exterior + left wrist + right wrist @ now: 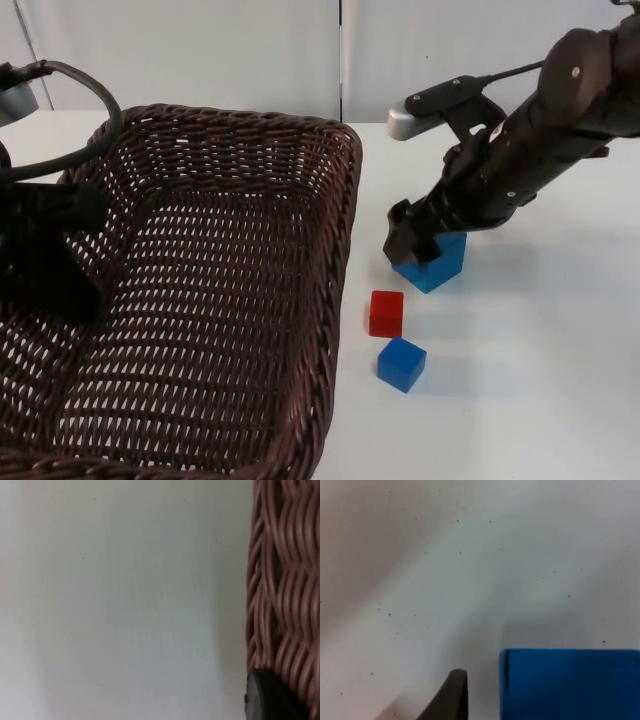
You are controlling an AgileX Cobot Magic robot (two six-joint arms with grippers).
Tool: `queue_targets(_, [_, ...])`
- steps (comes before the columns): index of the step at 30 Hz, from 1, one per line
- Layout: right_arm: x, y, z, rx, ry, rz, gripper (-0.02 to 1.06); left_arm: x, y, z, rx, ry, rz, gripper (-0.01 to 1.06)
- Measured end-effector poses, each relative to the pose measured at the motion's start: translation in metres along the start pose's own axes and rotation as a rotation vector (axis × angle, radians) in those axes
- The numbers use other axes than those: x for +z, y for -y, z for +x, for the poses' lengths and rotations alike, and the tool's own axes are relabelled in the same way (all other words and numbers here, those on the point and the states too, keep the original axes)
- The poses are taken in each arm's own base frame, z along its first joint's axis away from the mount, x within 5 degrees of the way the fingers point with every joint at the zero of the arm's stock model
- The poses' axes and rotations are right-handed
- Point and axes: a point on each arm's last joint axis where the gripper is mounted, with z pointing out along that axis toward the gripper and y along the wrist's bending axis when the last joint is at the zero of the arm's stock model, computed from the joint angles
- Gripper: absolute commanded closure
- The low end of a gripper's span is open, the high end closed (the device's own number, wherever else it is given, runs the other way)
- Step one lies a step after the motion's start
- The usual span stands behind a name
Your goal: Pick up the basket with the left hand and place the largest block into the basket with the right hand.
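Observation:
The brown wicker basket (345,200) looms large at the left of the top view, raised toward the camera. My left gripper (60,260) sits at its left wall, shut on the weave; in the left wrist view a black fingertip (267,697) presses against the basket's wicker (285,580). The largest block, blue (440,262), rests on the table just right of the basket. My right gripper (412,243) is down at the block's left top edge and open. The right wrist view shows one fingertip (454,695) a small gap away from the block's side (570,685).
A small red block (386,313) and a smaller blue block (402,363) lie on the white table in front of the large block, close to the basket's right wall. The grey partition wall (250,50) closes off the back.

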Motion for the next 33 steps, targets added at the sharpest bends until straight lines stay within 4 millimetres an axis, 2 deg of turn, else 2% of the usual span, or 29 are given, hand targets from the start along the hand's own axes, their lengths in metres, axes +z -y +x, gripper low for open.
queue_targets(6, [0.007,0.0,0.005,0.006,-0.017,-0.002,0.16,0.0,0.0,0.0,0.0,0.002,-0.001,1.05])
queue_targets(7, [0.008,0.0,0.006,0.006,-0.019,-0.003,0.21,0.0,0.0,0.0,0.0,0.002,-0.001,1.05])
queue_targets(10, [0.009,0.0,0.006,0.006,-0.021,-0.003,0.44,0.0,0.0,0.0,0.0,0.002,-0.001,1.05])
queue_targets(11, [0.009,0.0,0.006,0.006,-0.021,-0.003,0.44,0.0,0.0,0.0,0.0,0.002,-0.001,1.05])
queue_targets(13, [0.009,0.0,0.006,0.008,-0.021,-0.003,0.68,0.0,0.0,0.0,0.0,0.002,-0.001,1.05])
queue_targets(15, [0.009,0.0,0.006,0.011,-0.021,-0.003,0.87,0.0,0.0,0.0,0.0,0.002,-0.001,1.05])
queue_targets(16, [0.009,0.0,0.006,0.011,-0.023,-0.004,0.87,0.0,0.0,0.0,0.0,0.002,-0.001,1.05])
queue_targets(18, [0.008,-0.001,0.004,0.009,-0.037,-0.017,1.02,0.0,0.0,0.0,0.001,0.001,-0.002,1.05])
queue_targets(24, [-0.003,-0.005,0.002,0.005,-0.102,-0.067,1.05,0.0,0.0,0.0,0.001,0.001,-0.002,1.05])
queue_targets(25, [-0.011,-0.006,0.0,0.001,-0.11,-0.077,1.05,0.0,0.0,0.0,0.001,0.001,-0.002,1.05])
queue_targets(27, [-0.036,-0.007,-0.012,-0.008,-0.086,-0.086,1.05,0.0,0.0,0.0,0.001,0.001,-0.002,1.05])
queue_targets(28, [-0.036,-0.007,-0.012,-0.008,-0.086,-0.086,1.05,0.0,0.0,0.0,0.001,0.001,-0.002,1.05])
queue_targets(33, [-0.109,-0.009,-0.043,-0.032,0.045,-0.074,1.05,0.0,0.0,0.0,0.001,0.001,-0.002,1.05])
